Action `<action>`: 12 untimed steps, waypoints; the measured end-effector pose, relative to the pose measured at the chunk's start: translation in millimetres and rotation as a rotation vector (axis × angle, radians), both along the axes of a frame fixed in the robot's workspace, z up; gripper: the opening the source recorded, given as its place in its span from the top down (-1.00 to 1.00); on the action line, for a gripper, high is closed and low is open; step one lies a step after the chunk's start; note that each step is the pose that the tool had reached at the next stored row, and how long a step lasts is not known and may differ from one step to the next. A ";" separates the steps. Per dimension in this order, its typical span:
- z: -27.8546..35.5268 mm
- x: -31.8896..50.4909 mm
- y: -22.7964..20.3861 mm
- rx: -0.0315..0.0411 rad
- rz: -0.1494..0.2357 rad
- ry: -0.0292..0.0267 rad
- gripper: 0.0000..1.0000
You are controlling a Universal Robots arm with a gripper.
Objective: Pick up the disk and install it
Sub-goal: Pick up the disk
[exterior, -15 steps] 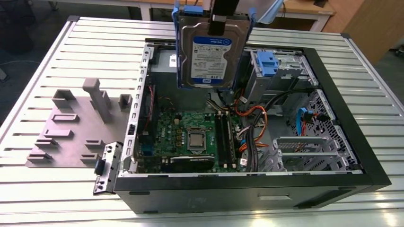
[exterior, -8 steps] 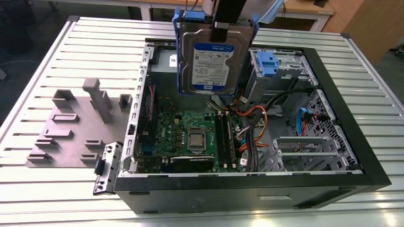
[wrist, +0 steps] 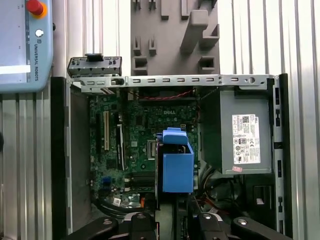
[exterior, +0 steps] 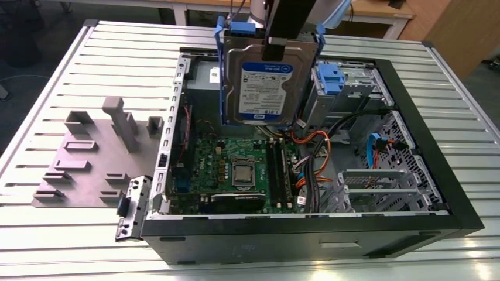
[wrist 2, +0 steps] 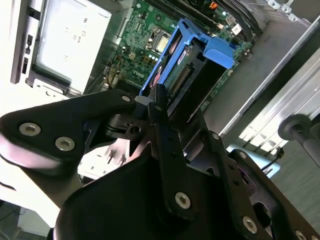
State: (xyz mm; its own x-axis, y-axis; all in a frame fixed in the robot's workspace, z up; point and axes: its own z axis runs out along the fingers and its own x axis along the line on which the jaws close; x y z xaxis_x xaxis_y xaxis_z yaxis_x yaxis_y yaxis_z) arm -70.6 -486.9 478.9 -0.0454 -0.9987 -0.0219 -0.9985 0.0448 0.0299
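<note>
One silver metal hard drive with blue rails (exterior: 266, 88) hangs upright above the open black computer case (exterior: 273, 243), fingers (exterior: 273, 50) gripping it.

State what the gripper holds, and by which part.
The gripper holds the disk by its upper end, hanging upright over the open computer case.

In the exterior view a white-and-blue label (exterior: 264, 99) is facing the camera on the disk (exterior: 270, 79), which is hanging at about 12 o'clock over the computer case (exterior: 312, 234). Its print is probably too fine to make out. In the first wrist view a white sticker (wrist: 246, 139) is carrying small print on the power supply (wrist: 245, 105), and lettering is running along the grey pendant (wrist: 20, 55).
</note>
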 end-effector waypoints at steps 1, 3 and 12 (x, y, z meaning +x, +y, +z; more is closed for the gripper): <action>0.0 0.2 -1.3 0.0001 0.000 0.0000 0.30; 0.0 0.6 -4.1 0.0000 0.000 0.0000 0.30; -0.1 2.3 -19.6 0.0001 0.000 -0.0001 0.30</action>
